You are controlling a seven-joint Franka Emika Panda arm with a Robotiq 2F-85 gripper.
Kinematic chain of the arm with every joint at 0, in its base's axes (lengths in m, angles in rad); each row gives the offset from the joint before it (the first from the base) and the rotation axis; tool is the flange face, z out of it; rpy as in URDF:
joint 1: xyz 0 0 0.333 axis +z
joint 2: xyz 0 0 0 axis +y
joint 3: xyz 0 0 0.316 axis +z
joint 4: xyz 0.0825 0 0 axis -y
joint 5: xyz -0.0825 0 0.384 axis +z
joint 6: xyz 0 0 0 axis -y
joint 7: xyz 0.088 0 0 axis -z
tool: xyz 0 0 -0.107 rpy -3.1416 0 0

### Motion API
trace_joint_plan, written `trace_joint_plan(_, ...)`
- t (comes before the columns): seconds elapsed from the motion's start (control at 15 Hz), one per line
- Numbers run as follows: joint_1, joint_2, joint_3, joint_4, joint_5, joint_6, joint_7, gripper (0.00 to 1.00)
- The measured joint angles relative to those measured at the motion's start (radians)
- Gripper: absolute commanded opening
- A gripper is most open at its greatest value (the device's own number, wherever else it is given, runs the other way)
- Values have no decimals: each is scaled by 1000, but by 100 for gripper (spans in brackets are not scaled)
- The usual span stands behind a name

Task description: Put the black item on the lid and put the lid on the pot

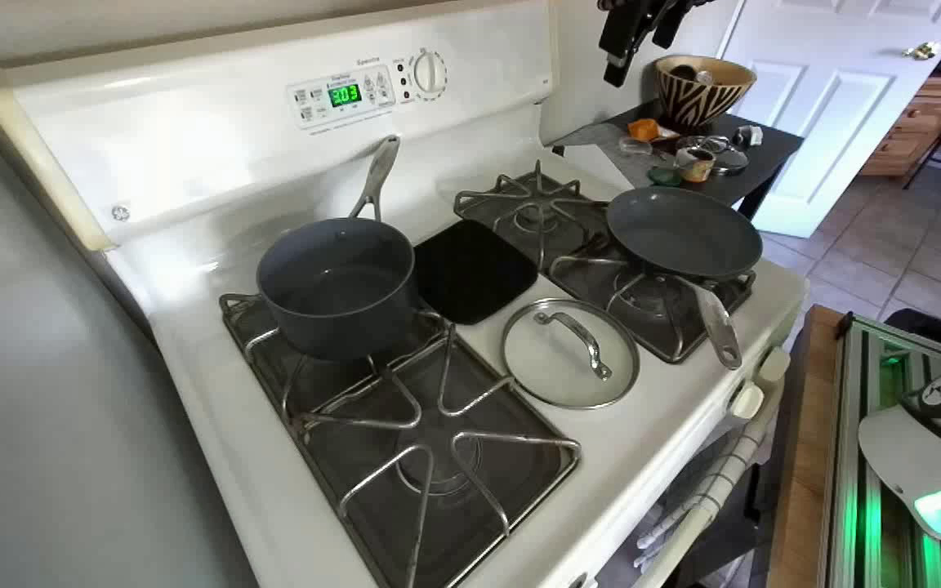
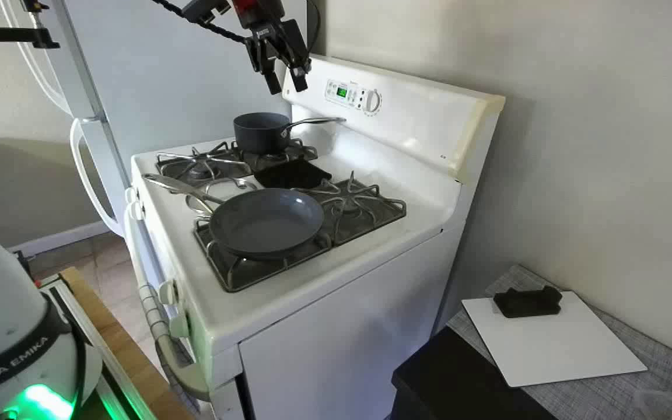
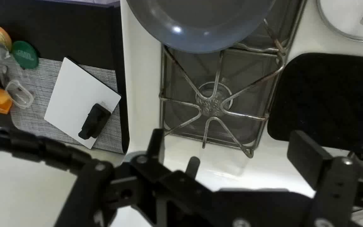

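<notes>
Pal: Where is your hand?

Me: It hangs high over the stove, with its fingers pointing down.

Pal: Has it got hold of anything?

Me: Nope, nothing. The two fingers are spread wide apart.

Pal: Where is the black pad?

Me: Down below my hand, flat on the stove, off to one finger's side. In the wrist view that finger's tip hides a tiny bit of its edge.

Pal: And the lid?

Me: Below my hand, on that same side, but farther out. It lies near the pad, with a little gap, and its silver handle is up.

Pal: What about the pot?

Me: Lower than my hand, and past the pad. It stands upright on the stove, and in an exterior view I can see right down inside it.

Pal: Anything else?

Me: A wide grey pan sits on the stove, below my hand and out past my fingertips. Way down past my other finger is a table. A white board is there, with a small black block on top.
</notes>
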Motion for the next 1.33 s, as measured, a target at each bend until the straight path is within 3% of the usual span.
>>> trace_joint_plan(0.73,16,35,-6,3,10,23,2,100)
trace_joint_plan(1.13,71,244,-10,1,73,350,11,100)
trace_joint_plan(1.33,106,357,-14,19,157,415,-6,100)
